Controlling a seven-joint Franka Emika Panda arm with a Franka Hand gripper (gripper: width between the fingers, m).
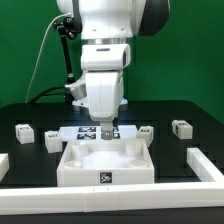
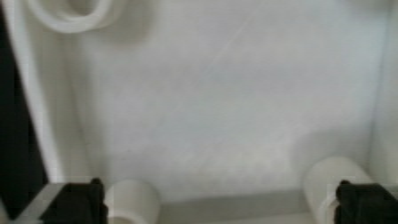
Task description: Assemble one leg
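Several legs, small white blocks with tags, lie on the black table in the exterior view: two at the left (image 1: 24,130) (image 1: 52,140) and two at the right (image 1: 146,131) (image 1: 181,128). The large white square base (image 1: 105,162) lies in the middle. My gripper (image 1: 107,129) hangs straight down over the base's far edge, open and empty. In the wrist view the gripper (image 2: 228,202) has its black fingers (image 2: 71,203) wide apart over the base's white surface (image 2: 214,110). A round corner pocket (image 2: 75,12) shows. No leg shows in the wrist view.
The marker board (image 1: 83,132) lies behind the base, partly hidden by the gripper. White rails stand along the front (image 1: 100,189), the exterior view's right (image 1: 205,165) and left (image 1: 3,160). A cable hangs at the back left.
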